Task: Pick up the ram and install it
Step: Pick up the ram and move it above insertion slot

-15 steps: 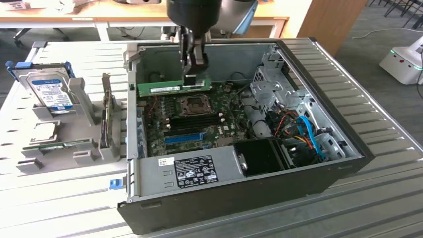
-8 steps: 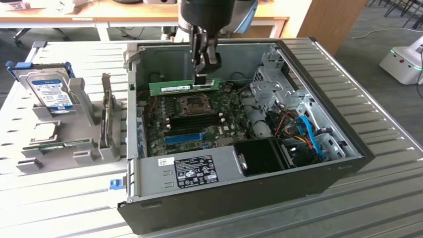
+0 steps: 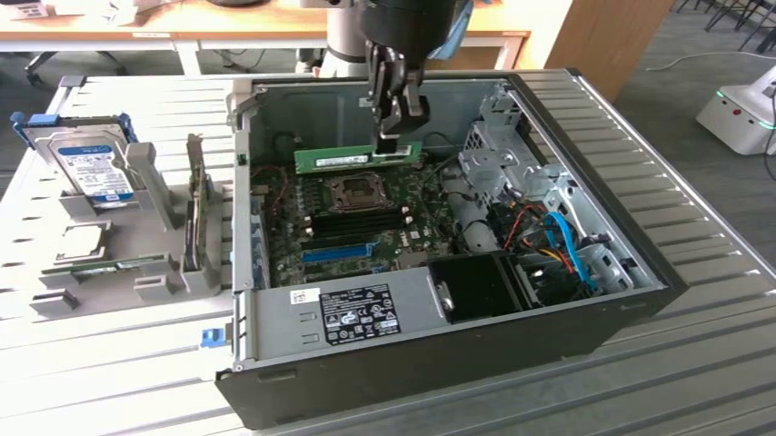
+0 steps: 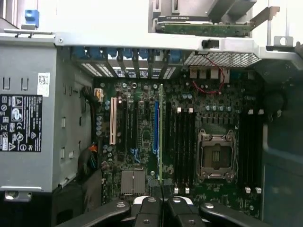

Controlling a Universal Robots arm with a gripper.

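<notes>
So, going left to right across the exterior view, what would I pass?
hard drive → upright card → ram → blue cables → white machine on the floor

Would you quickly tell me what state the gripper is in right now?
The gripper: closed, holding the ram above the motherboard.
</notes>
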